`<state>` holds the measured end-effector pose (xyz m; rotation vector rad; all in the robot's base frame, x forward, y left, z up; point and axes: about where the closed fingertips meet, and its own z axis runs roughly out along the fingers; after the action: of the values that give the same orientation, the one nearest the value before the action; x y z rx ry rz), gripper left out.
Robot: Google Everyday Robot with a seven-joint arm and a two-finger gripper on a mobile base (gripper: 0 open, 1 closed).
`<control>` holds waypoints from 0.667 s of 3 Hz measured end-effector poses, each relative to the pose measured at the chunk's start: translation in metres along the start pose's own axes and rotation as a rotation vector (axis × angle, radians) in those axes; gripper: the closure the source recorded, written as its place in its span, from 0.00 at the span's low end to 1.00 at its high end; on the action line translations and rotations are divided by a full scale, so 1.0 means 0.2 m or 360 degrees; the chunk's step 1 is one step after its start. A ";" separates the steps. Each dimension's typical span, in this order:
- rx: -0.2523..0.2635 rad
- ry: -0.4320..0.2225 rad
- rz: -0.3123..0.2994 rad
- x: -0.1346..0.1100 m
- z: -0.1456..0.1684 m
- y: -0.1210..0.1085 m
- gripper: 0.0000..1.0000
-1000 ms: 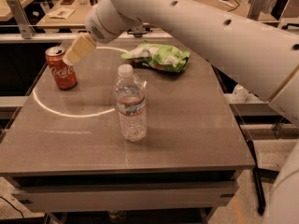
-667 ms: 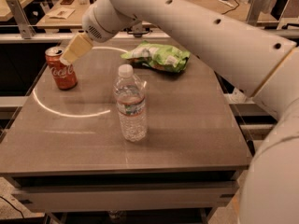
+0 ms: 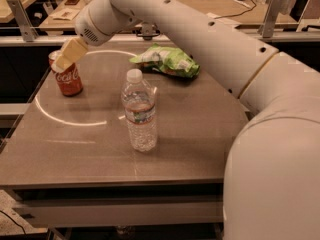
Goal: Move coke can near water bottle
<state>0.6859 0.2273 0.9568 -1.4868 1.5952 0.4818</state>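
Observation:
The coke can (image 3: 67,79) is red with white script and stands upright at the far left of the grey table (image 3: 200,134). The water bottle (image 3: 139,111) is clear with a white cap and stands upright near the table's middle, well to the right of the can and nearer the front. My gripper (image 3: 62,61) reaches in from the upper right on a long white arm and sits at the can's top, covering part of its rim.
A green snack bag (image 3: 167,60) lies at the back of the table, right of the can. The arm's large white body (image 3: 270,149) fills the right side. Desks and railings stand behind the table.
The gripper has moved a little left and down, closer onto the top of the can. The can and bottle have not moved.

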 end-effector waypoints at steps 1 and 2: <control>-0.0072 -0.0012 0.0006 -0.02 0.07 0.04 0.00; -0.0147 0.0010 0.0040 0.00 0.13 0.10 0.00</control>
<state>0.6763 0.2509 0.9368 -1.5399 1.6173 0.5725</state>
